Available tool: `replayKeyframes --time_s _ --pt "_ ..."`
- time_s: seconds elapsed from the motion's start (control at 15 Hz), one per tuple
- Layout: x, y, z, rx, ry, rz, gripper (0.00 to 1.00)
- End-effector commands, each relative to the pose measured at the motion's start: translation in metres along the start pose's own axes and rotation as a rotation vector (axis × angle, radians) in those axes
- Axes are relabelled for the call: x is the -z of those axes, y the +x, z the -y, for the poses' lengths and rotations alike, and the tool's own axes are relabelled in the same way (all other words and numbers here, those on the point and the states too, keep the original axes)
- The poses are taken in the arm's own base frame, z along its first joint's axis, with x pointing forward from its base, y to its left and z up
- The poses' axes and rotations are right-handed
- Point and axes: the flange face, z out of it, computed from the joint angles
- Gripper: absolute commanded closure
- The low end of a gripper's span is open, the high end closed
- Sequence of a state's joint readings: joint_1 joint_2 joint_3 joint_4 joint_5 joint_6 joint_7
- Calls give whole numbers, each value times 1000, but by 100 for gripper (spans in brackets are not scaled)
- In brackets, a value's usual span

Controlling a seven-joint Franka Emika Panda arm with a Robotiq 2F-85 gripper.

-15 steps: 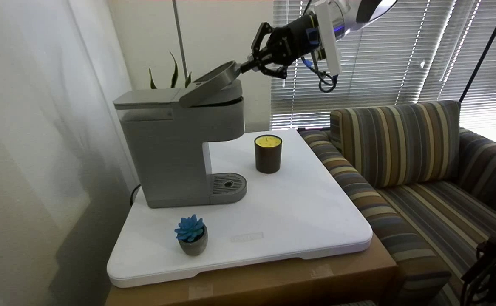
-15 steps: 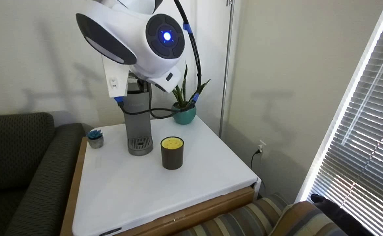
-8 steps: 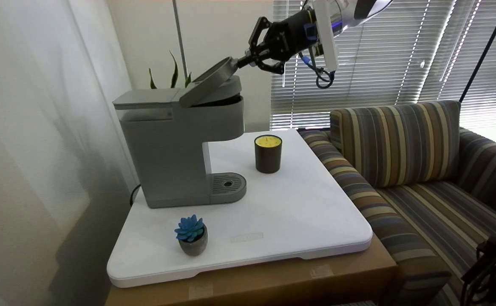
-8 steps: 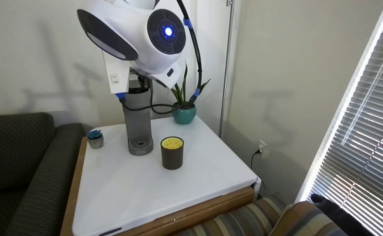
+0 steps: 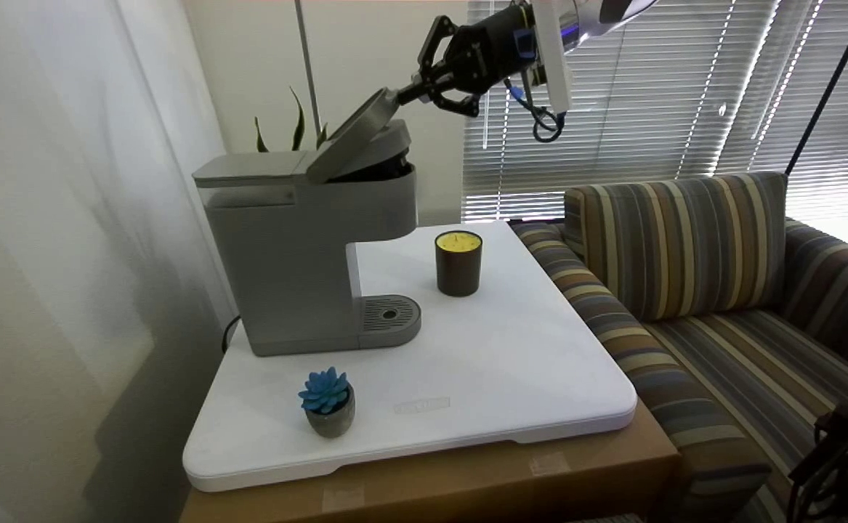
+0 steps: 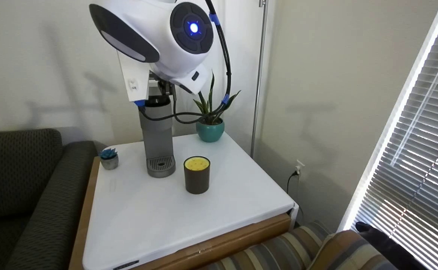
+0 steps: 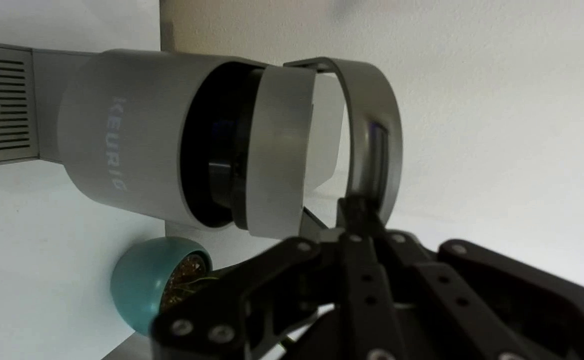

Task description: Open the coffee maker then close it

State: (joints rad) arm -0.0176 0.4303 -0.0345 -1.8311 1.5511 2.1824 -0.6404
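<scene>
The grey coffee maker [image 5: 293, 269] stands upright on the white table and shows in both exterior views [image 6: 158, 131] and the wrist view [image 7: 121, 135]. Its hinged lid [image 5: 365, 149] is raised partway and tilted back, showing a dark gap [image 7: 211, 145] under it. The curved handle band [image 7: 377, 125] sticks up at the lid's front. My gripper [image 5: 403, 95] reaches in from the front and is shut at the front edge of this band. The fingertips also show in the wrist view [image 7: 359, 215], dark against the band. The arm hides them in an exterior view.
A dark yellow-topped cup [image 5: 458, 263] stands in front of the coffee maker. A small blue succulent [image 5: 328, 403] stands at its side. A teal plant pot [image 6: 210, 130] stands at its other side. A wall is behind it, and a striped armchair [image 5: 678, 247] adjoins the table.
My gripper has moved up and back toward the coffee maker. The lid has risen with it, and the gap beneath has widened.
</scene>
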Motion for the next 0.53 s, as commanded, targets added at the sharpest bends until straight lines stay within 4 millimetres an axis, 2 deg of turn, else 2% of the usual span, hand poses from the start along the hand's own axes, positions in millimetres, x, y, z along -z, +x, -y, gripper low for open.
replayKeyframes --time_s 0.0,0.47 --pt "-6 7 11 8 24 37 100" --pt "-12 10 21 35 18 74 100"
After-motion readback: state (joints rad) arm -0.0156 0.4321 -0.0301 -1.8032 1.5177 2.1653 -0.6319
